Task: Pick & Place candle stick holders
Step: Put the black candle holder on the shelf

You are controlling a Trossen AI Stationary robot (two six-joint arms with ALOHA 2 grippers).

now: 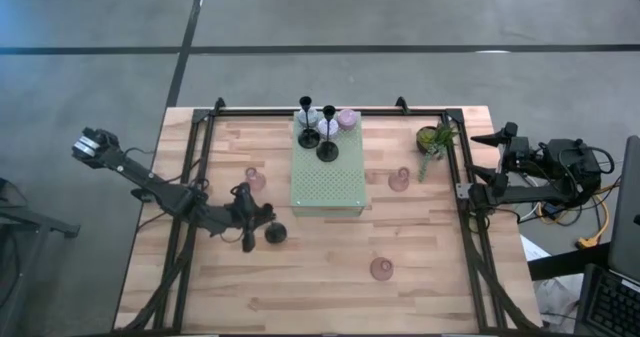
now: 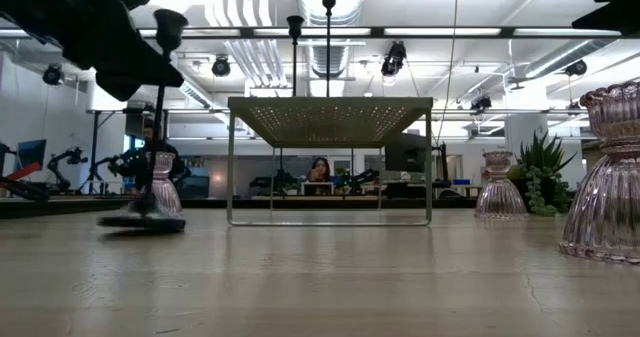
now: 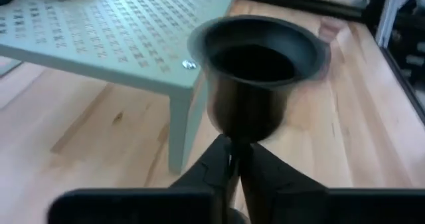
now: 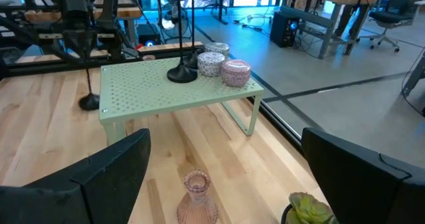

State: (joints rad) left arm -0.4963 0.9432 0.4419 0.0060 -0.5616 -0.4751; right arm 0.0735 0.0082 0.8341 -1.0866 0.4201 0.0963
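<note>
One black holder (image 3: 259, 71) is clenched by its stem in the left gripper (image 3: 234, 159); right gripper (image 4: 226, 177) released.

A robotics lab: exposed ceiling ducts (image 2: 330, 22), desks with monitors (image 2: 405, 155), office chairs (image 4: 392, 14), concrete floor (image 1: 400, 12).

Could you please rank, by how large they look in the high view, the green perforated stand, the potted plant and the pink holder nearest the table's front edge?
1. Green perforated stand, clearly the largest.
2. Potted plant.
3. Pink holder, somewhat smaller than the plant.
</note>
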